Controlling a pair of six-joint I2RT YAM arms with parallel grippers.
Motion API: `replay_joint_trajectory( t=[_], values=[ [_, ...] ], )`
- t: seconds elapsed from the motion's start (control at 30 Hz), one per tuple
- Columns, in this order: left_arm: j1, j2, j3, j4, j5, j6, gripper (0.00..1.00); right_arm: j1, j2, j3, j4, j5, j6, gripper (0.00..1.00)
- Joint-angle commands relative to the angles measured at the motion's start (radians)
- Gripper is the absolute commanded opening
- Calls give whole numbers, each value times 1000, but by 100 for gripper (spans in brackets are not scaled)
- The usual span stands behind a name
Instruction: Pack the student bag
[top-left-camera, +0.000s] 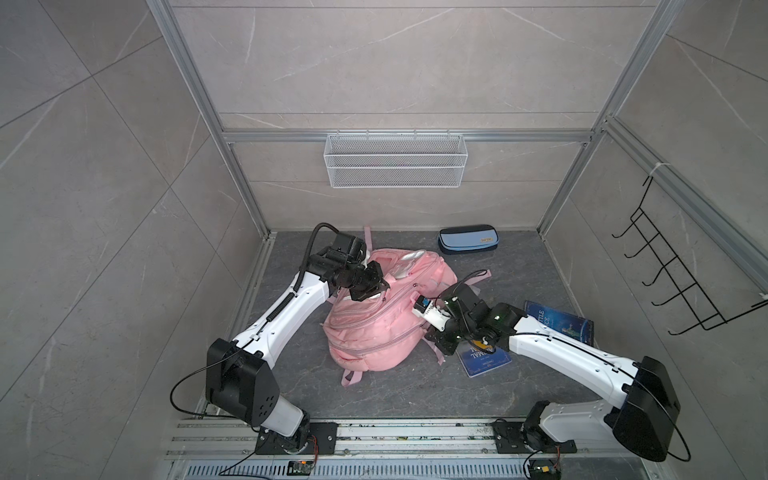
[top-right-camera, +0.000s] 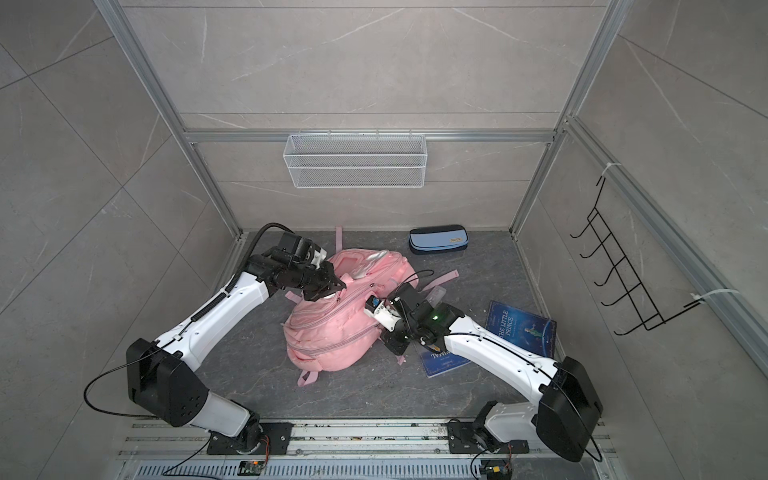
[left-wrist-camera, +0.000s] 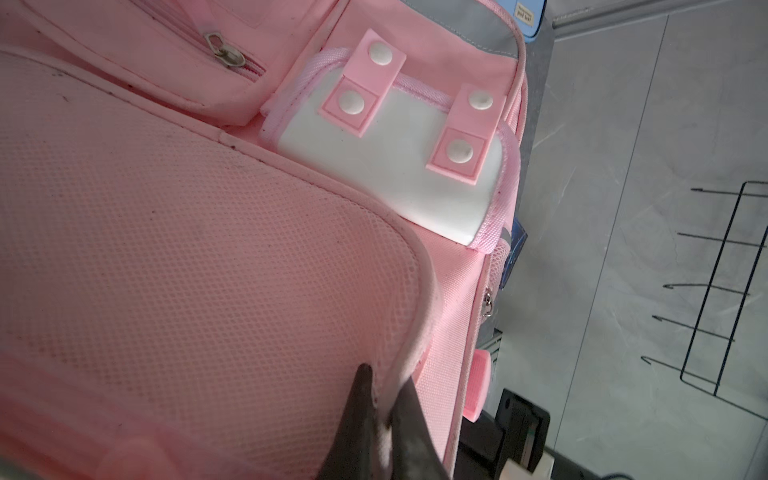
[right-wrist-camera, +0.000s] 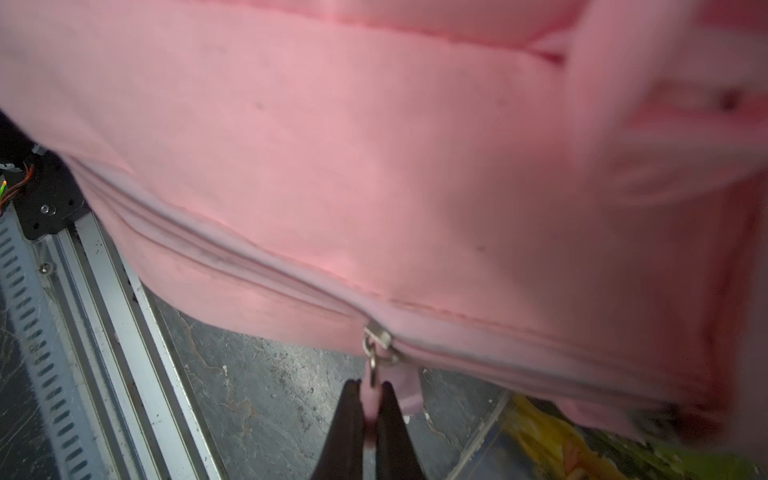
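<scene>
The student bag (top-left-camera: 374, 332) is lying slumped on the dark counter (top-left-camera: 415, 395), near the blue pencil case (top-left-camera: 467, 240), in front of it and to its left. Its soft pink fabric is sagging in folds. A white patch (left-wrist-camera: 386, 174) with two pink snap tabs is showing, straps (top-left-camera: 351, 377) are trailing out, and a zip slider (right-wrist-camera: 377, 337) is sitting partway along a seam.

Grey marbled walls (top-left-camera: 374, 62), aluminium frame (top-left-camera: 407, 136), white mesh basket (top-left-camera: 395, 160), black hook rack (top-left-camera: 679, 270), dark floor (top-left-camera: 415, 390).
</scene>
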Motion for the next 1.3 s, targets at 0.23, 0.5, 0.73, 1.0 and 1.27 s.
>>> replay_joint_trajectory(
  t=[0.23,0.5,0.73,1.0,1.27],
  values=[
    [21,-14,-34,204,-153,-153,0,97,-19,-49,111,-64,135,0],
    [-19,-62,-27,30,-137,300,84,-157,-92,-119,108,-211,164,0],
    [-274,-139,-144,-110,-364,672,94,-284,12,-35,36,-292,60,0],
    [-342,-24,-162,-46,-519,748,89,-300,25,-17,34,-297,71,0],
    [-400,127,-178,37,-647,872,91,-305,24,-18,31,-285,77,0]
  ],
)
